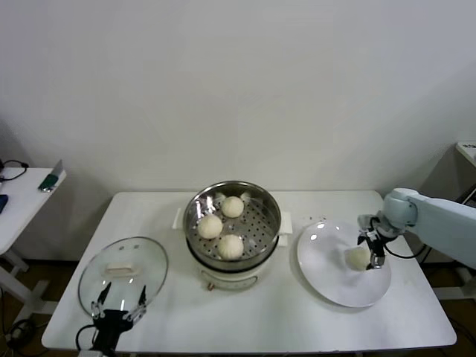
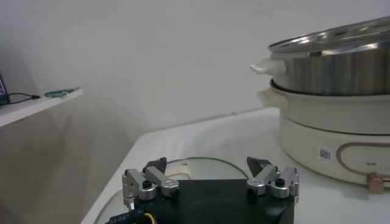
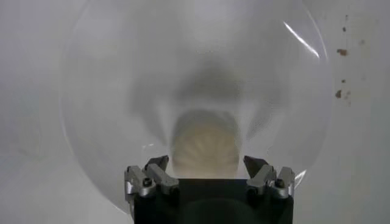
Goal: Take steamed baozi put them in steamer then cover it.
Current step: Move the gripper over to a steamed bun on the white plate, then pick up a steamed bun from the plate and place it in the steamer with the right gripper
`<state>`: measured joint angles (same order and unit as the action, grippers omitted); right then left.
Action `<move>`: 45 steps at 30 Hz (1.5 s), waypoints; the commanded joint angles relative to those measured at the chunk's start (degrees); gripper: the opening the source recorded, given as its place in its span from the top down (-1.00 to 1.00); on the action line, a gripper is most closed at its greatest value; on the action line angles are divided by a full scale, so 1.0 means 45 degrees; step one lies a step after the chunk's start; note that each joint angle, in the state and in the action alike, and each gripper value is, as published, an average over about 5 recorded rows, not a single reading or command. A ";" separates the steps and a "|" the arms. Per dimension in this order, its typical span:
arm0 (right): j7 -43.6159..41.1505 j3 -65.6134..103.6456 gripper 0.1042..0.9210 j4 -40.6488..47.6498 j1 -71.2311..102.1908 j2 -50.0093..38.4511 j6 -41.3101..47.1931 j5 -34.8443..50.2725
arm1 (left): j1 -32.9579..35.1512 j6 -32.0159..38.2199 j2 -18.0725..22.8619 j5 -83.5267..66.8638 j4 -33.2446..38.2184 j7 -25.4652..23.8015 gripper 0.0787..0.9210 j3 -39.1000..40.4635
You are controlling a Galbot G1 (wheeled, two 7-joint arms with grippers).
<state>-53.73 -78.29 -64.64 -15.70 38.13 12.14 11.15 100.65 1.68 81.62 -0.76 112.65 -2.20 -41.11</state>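
From the head view, you see the steamer point(image 1: 233, 223) standing in the middle of the white table point(image 1: 297, 320), a shiny perforated basket on a white electric pot base. Three steamed baozi point(image 1: 230, 246) lie inside it, one near the front of the basket, one toward the steamer's left side and one toward the back. The fourth baozi point(image 1: 359, 258) sits on the flat white plate point(image 1: 327, 279) to the right of the steamer, and your right gripper point(image 1: 370, 251) is down at it, fingers on either side of the bun. The cover point(image 1: 123, 269), a clear glass lid with a pale oblong handle, lies flat on the table to the left of the steamer. Your left gripper point(image 1: 117, 306) hangs at the cover's near edge, fingers spread wide and holding nothing.

In the left wrist view, you see the left gripper point(image 2: 210, 179) with its two fingers well apart over the glass cover point(image 2: 201, 165), and the steamer point(image 2: 332, 64) rises beyond on its base.

In the right wrist view, the right gripper point(image 3: 208, 173) stands over the plate point(image 3: 109, 91), its fingers wide, with the baozi point(image 3: 204, 143) between and just ahead of them. You cannot tell whether the fingers touch the bun.
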 commanded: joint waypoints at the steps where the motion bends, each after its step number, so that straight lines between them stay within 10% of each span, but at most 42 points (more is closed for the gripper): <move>1: -0.0021 0.0481 -0.69 0.0356 0.0541 0.0114 0.0016 -0.0152 | 0.0012 0.0015 -0.0024 0.0008 -0.0006 0.0014 -0.77 -0.0018; 14: -0.0338 -0.0710 -0.30 -0.0671 -0.1409 -0.0265 0.0060 0.0825 | -0.0082 -0.0033 -0.0006 0.0005 0.0054 0.0014 -0.77 0.0020; 28: -0.0117 -0.5591 -0.26 -0.4971 -1.0895 0.1975 0.1049 0.6847 | -0.0143 -0.0102 -0.0159 0.0005 0.0170 -0.0018 -0.77 0.0058; 45: 0.1602 -0.3355 -0.26 -0.4136 -0.7822 0.6769 0.2398 0.8055 | -0.0151 -0.0016 -0.0219 -0.0102 0.0270 0.0009 -0.77 -0.0026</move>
<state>-49.61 -94.23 -84.62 -53.53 55.91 20.67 43.20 100.13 1.60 80.58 -1.08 113.78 -2.15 -41.09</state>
